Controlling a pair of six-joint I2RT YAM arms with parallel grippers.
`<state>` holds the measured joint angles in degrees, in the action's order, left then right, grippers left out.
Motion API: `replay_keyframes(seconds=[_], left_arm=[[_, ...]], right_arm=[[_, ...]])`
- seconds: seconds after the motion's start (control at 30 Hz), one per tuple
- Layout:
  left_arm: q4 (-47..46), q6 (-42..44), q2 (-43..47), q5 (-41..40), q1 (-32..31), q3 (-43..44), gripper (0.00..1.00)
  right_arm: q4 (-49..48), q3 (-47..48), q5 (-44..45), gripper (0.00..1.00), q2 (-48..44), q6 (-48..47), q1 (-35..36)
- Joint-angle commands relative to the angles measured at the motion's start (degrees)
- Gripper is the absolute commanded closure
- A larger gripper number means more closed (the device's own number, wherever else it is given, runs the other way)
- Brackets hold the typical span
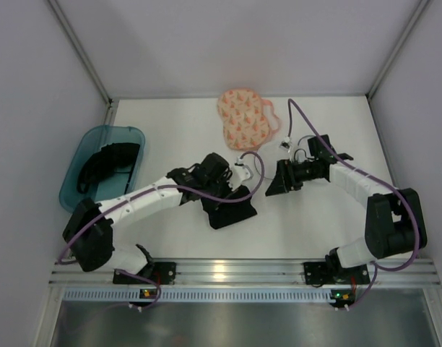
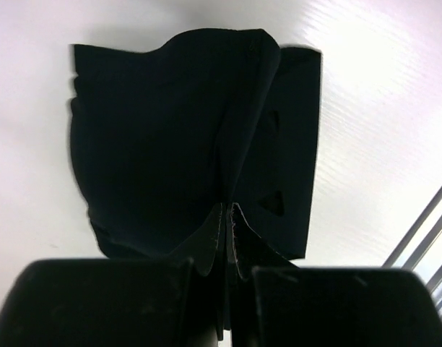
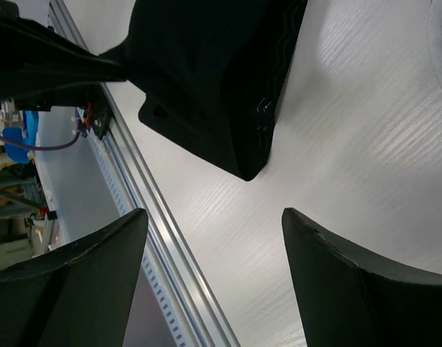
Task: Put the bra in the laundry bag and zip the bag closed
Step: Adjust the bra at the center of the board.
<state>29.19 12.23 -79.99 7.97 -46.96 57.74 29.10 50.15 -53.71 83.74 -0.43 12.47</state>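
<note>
1. Now the left hand (image 2: 227,217) is pressed together, pinching the bra (image 2: 163,144), apart from the laundry bag (image 1: 244,117), on its near side.
2. The right hand (image 3: 214,238) is spread, holding nothing, also on that near side.
3. The laundry bag lies on the tabletop (image 1: 170,130).

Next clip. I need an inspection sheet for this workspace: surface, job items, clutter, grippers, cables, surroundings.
Surface: white tabletop, no spills seen.
Job's things: black fabric bra spread at mid-table, outside the bag. The round white mesh laundry bag is beside the right gripper, apart from the bra; its zip state cannot be told.
Clutter: teal plastic bin at the left, with dark fabric inside.
Grippers: left gripper is shut on the bra's edge. Right gripper is open and empty, close by.
Cables: purple cables run along both arms; one loops near the bag.
Surroundings: white enclosure walls; aluminium rail at the near edge.
</note>
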Motion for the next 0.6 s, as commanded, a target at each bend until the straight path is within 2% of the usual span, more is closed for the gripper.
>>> replay_keyframes(seconds=[0.0, 0.17, 0.23, 0.27, 0.33, 0.37, 0.47, 0.5, 0.57], left_arm=[[0.6, -2.7, -4.0, -2.7, -4.2, -0.9, 1.00], [0.1, -4.1, -6.9, -3.8, -7.4, -1.0, 0.98], [0.3, -3.4, -6.2, -3.7, -8.2, -1.0, 0.83], [0.3, -3.0, -4.8, -3.9, -8.4, -1.0, 0.64], [0.7, -1.7, -3.5, -5.0, -8.8, -1.0, 0.42], [1.0, -1.2, -2.3, -5.7, -8.8, -0.6, 0.21], [3.8, -0.4, -1.6, -7.3, -9.5, 1.2, 0.18], [4.6, -0.3, -1.7, -7.4, -9.6, 1.5, 0.03], [4.7, -0.3, -1.5, -10.4, -11.1, 1.4, 0.01]], right_arm=[[-0.3, 1.4, -0.9, 0.24, 0.4, -1.3, -0.7], [0.3, 1.2, -0.7, 0.24, 0.2, -1.9, -0.7], [0.5, 1.0, -0.3, 0.23, -0.3, -2.6, -0.8], [0.4, 0.9, -0.1, 0.23, -0.4, -2.7, -0.7], [0.5, 0.9, 0.1, 0.22, -0.7, -3.0, -0.7], [0.4, 1.0, 0.3, 0.22, -0.6, -2.9, -0.7], [-0.1, 1.7, 0.3, 0.22, 0.2, -2.0, -0.8], [-1.7, 1.5, 0.3, 0.22, 0.3, -1.4, -0.7], [-3.6, 1.1, 0.2, 0.22, 1.1, 0.1, -0.7]])
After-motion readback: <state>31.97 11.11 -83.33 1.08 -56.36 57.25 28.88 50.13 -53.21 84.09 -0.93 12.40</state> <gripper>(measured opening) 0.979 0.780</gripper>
